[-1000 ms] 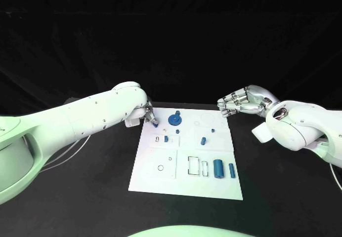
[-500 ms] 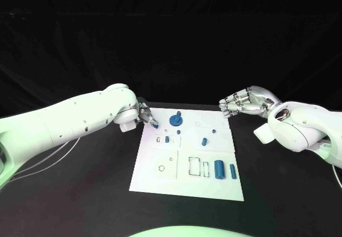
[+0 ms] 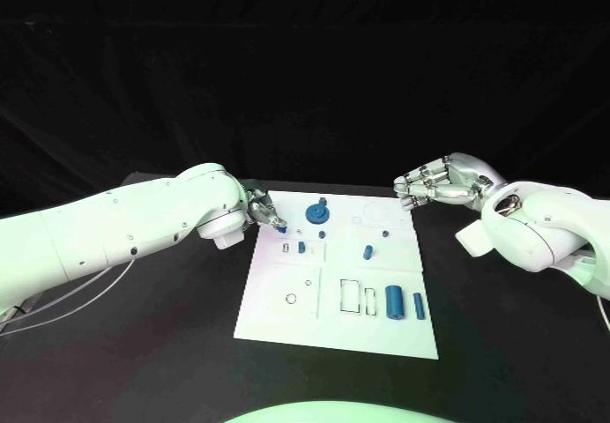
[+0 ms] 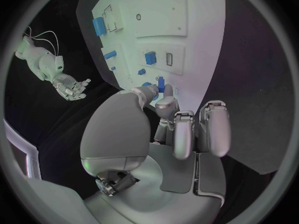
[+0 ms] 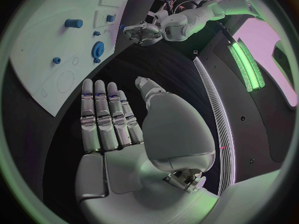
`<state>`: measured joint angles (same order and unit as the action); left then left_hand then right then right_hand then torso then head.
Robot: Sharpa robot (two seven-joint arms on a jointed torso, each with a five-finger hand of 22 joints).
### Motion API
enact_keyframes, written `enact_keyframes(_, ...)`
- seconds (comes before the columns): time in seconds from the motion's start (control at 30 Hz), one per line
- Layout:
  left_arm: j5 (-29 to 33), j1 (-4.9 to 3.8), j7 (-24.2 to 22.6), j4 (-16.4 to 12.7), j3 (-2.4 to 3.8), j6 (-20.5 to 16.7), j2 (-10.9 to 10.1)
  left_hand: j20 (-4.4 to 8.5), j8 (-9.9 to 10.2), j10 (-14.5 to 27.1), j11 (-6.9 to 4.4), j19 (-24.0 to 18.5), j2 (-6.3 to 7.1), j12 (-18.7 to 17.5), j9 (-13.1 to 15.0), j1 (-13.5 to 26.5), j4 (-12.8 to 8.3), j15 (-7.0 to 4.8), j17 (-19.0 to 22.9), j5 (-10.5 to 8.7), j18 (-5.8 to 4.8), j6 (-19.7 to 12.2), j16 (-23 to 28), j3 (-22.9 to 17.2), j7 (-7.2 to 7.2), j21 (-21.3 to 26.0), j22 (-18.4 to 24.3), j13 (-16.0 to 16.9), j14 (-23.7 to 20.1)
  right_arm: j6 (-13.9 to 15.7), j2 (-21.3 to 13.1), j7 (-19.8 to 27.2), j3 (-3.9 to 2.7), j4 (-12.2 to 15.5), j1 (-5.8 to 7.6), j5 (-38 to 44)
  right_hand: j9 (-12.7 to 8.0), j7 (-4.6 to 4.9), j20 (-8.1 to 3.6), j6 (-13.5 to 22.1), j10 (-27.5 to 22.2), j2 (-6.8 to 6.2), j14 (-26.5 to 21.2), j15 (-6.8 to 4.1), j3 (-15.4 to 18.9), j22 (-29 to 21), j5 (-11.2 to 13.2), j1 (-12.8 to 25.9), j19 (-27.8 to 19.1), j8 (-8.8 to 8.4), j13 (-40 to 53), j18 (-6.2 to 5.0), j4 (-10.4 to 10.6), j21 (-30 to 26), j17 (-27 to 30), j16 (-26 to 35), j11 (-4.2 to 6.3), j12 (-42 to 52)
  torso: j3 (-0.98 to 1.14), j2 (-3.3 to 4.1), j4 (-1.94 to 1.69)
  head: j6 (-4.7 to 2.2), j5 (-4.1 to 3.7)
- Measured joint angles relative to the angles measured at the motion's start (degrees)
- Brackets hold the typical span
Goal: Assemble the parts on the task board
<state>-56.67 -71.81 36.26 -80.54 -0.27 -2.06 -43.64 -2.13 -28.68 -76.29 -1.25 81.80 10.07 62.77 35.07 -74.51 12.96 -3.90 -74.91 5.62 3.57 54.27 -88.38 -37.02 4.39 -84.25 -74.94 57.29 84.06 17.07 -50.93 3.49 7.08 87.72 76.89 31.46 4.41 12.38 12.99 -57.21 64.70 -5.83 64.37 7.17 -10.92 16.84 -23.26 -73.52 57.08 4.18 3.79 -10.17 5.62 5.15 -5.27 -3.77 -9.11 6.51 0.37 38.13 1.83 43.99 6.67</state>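
Left hand point(image 3: 264, 214) pinches a small blue part point(image 4: 166, 89) at the task board point(image 3: 333, 326)'s far-left corner.
You're mid-placement, I'd judge; next, align it over its slot. Right hand point(image 3: 436, 182) hovers empty, fingers apart.

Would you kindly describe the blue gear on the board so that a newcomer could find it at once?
Start at the white board in the middle of the black table and go to its far edge. The gear stands there, just right of the left robot hand. It is the one round, toothed part, wider than the small blue pegs near it.
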Motion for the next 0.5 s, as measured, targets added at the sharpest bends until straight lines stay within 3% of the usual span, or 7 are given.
enact_keyframes(0.5,-5.84,2.36,0.15,-2.12,-0.17,-1.01,0.22,0.2,-1.22,-0.25,-0.24,0.2,0.67,0.27,0.0,1.13,-0.63,-0.4,-0.03,-0.2,0.0,0.0,0.0,-1.73,0.0,-0.24,0.01,0.32,-0.01,-0.03,0.07,0.02,0.0,0.0,-0.16,-0.02,0.0,0.0,0.0,0.0,0.0,0.0,0.0,0.0,0.0,0.0,0.0,0.0,0.0,0.0,0.0,0.0,0.0,0.0,0.0,0.0,0.0,0.0,-0.08,0.01,-0.01,0.26,-0.04)
